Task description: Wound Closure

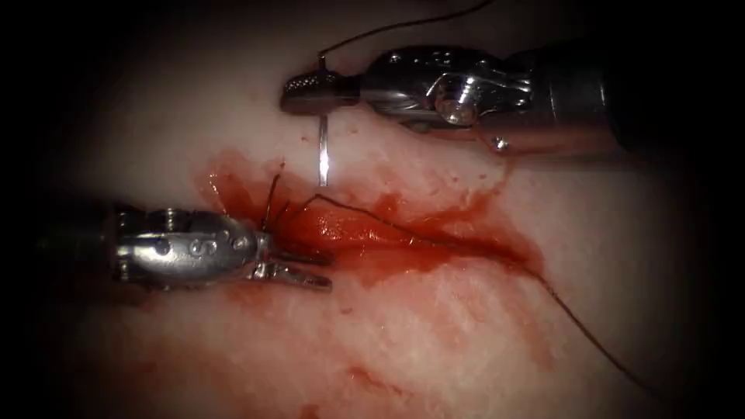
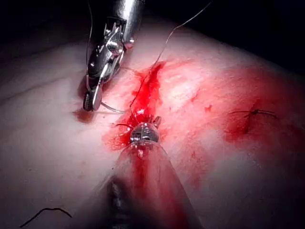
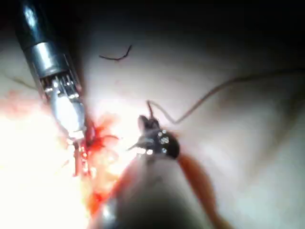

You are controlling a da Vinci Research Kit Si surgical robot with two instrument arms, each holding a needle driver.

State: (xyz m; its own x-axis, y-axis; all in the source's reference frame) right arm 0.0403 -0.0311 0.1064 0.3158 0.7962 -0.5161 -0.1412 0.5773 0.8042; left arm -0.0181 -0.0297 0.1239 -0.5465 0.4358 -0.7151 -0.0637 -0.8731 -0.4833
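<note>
One stitch at least seems to sit at the left end of the cut (image 1: 434, 233), where dark thread ends stand up; the rest gapes, with red fluid (image 1: 349, 225) on the tissue (image 1: 434, 349). My right tool (image 1: 310, 91) has its jaws clamped on the needle (image 1: 323, 159), near its thread end, clear of the tissue above the cut. My left tool (image 1: 299, 268) rests at the cut with jaws apart, holding nothing. The thread (image 1: 590, 334) trails off right. My left wrist view adds a finished stitch (image 2: 252, 113) well apart, and a cut scrap of thread (image 2: 45, 214).
</note>
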